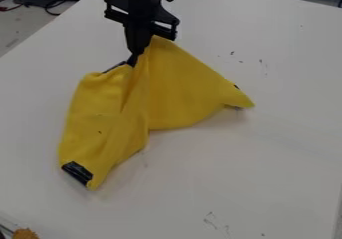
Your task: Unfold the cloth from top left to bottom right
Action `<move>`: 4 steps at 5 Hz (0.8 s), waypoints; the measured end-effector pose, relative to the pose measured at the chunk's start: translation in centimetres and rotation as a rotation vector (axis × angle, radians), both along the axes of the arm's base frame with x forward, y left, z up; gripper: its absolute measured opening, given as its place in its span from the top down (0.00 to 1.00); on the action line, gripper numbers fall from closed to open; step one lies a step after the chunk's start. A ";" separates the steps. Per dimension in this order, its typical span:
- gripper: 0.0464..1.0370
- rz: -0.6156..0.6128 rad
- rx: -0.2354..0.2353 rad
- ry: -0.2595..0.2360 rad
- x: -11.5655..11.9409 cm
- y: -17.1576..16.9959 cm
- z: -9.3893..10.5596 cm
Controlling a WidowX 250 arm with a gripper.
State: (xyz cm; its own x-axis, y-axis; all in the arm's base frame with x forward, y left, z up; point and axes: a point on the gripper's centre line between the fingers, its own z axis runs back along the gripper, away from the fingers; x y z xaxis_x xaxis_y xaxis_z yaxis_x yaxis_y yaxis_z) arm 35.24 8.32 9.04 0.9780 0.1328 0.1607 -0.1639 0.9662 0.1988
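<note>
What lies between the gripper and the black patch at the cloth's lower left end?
Creased yellow cloth lies there, as the camera view shows.

Yellow cloth (177,88), partly folded, on a pale counter (267,158). The upper middle of the cloth is gathered and raised to a peak at the tool (135,57), from which steep creases run downward. To the right of the creases, a broad, fairly smooth panel slopes to a pointed corner at the right; a small dark mark lies on its upper edge near that corner. To the left, a longer, rumpled lobe extends toward the lower left of the view and narrows to a tip. A black patch (77,172) marks the lobe's lower left edge, beside the tip.
</note>
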 end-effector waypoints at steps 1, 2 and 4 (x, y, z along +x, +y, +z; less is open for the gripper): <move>0.99 0.038 -0.006 -0.019 -1.9 -1.9 1.7; 0.99 0.092 -0.032 -0.042 -4.3 -4.3 2.3; 0.99 0.138 -0.123 -0.117 -8.1 -9.6 2.7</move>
State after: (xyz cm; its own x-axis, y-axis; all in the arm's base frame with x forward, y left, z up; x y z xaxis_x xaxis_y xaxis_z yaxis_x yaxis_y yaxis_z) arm 27.10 -1.30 11.77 0.9249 0.2897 0.2462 -0.3112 0.9489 0.0527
